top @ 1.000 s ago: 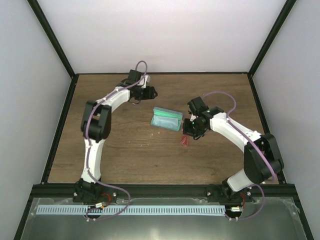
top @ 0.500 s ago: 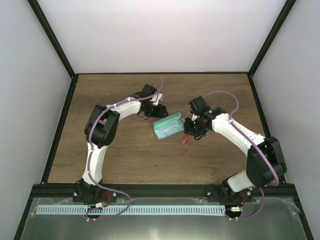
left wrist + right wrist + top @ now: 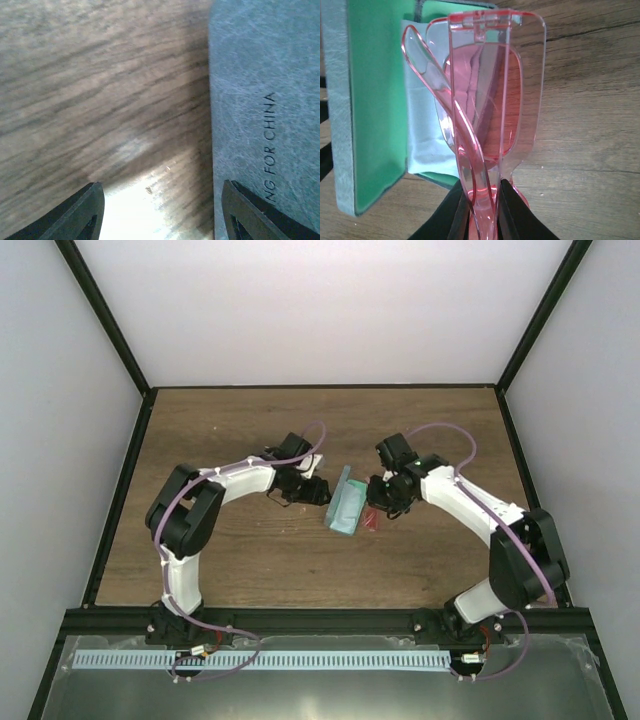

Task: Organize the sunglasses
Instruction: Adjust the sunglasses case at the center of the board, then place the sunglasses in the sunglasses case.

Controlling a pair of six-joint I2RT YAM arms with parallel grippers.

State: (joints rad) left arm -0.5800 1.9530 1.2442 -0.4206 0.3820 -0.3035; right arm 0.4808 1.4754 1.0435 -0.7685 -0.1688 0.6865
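- The right gripper (image 3: 482,212) was clamped on one end of the folded sunglasses (image 3: 487,110).
- In the top view the sunglasses lay near mid-bench (image 3: 240,550), just beside the case (image 3: 345,502), at its 3 o'clock.
- The case was open, its green inside facing the sunglasses, with a pale blue cloth (image 3: 422,145) in it.
- The left gripper (image 3: 160,220) stood apart at the case's 9 o'clock, one finger (image 3: 252,217) against the grey outer wall.
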